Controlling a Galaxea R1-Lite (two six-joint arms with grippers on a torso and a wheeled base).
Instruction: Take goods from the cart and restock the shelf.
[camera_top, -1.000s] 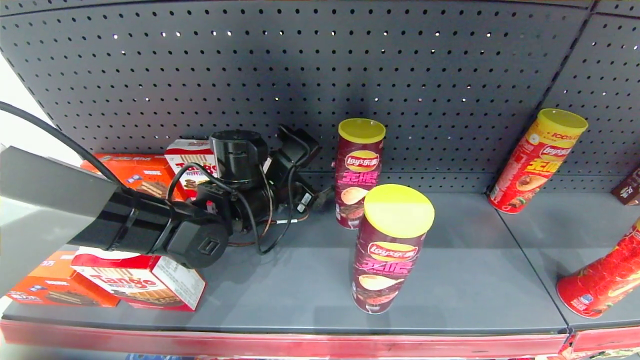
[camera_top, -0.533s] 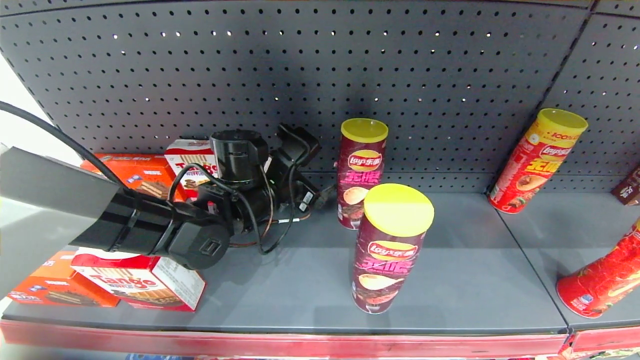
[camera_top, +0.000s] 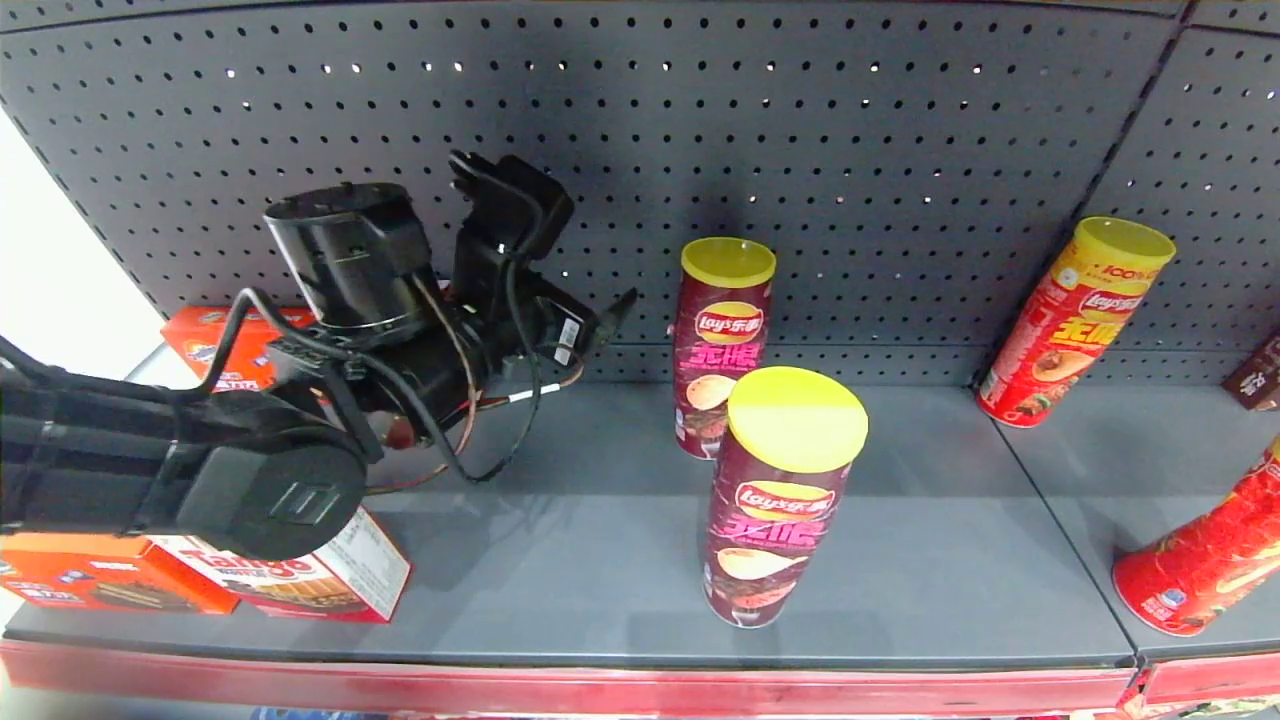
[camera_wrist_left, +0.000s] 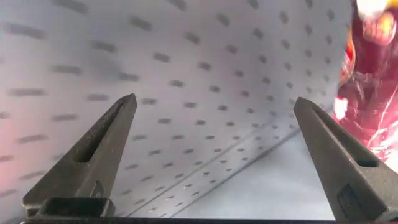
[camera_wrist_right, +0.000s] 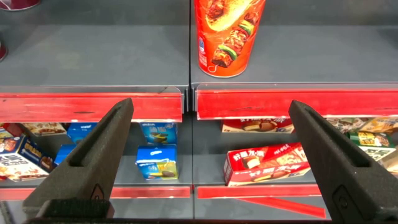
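Up at centre-left of the head view, the left gripper (camera_top: 608, 312) hangs just left of the rear maroon chip can (camera_top: 722, 345), jaws spread wide with nothing between them. The right gripper (camera_wrist_right: 211, 104) is wide and empty too, facing lower shelves. Both maroon cans stand upright on the grey shelf (camera_top: 560, 580), with the front maroon chip can (camera_top: 780, 500) nearer the lip. I'd guess these tubes are light, crushable, slick and tippy, so pinch mid-body, not the yellow lid. The wafer boxes (camera_top: 350, 585) at lower left are half covered by the arm, and the red can (camera_top: 1210, 560) at lower right is cut off by the frame edge.
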